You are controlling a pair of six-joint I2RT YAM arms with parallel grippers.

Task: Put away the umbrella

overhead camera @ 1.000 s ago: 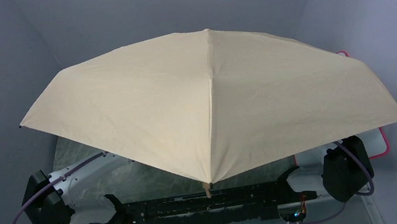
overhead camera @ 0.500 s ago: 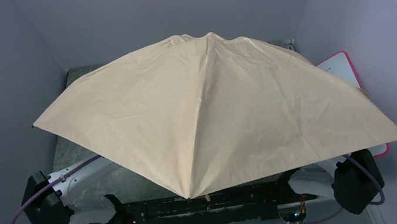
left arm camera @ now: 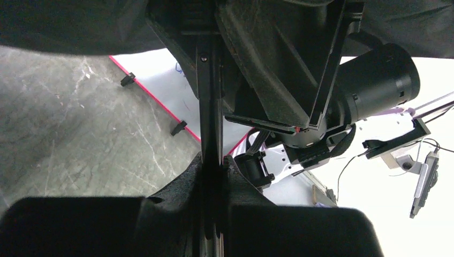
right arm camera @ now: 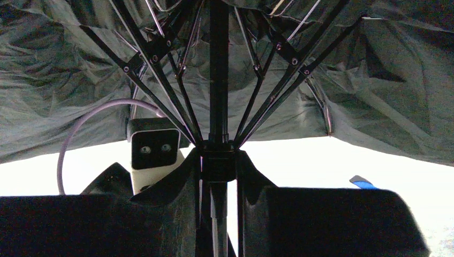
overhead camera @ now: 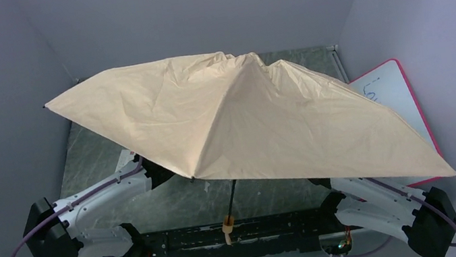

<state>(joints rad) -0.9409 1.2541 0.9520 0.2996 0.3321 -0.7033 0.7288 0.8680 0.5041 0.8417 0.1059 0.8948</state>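
The umbrella's cream canopy [overhead camera: 244, 119] is spread but sagging and creased over the table. Its thin dark shaft [overhead camera: 230, 200] and tan handle [overhead camera: 227, 224] stick out below the near rim. Both grippers are hidden under the canopy in the top view. In the left wrist view my left gripper [left arm camera: 213, 163] is shut on the dark shaft [left arm camera: 210, 107]. In the right wrist view my right gripper [right arm camera: 218, 160] is shut on the black runner [right arm camera: 218, 155] where the ribs [right arm camera: 160, 91] meet, under the black lining [right arm camera: 64, 80].
A pink-rimmed whiteboard [overhead camera: 396, 86] leans at the right wall and also shows in the left wrist view [left arm camera: 160, 91]. The table top [overhead camera: 91, 166] is green marble. Grey walls close in on three sides. A black rail [overhead camera: 228, 241] runs along the near edge.
The canopy has dropped and slackened, its top sinking and shifting toward the near edge. The shaft and handle have come into view. Both arms have moved lower under the canopy.
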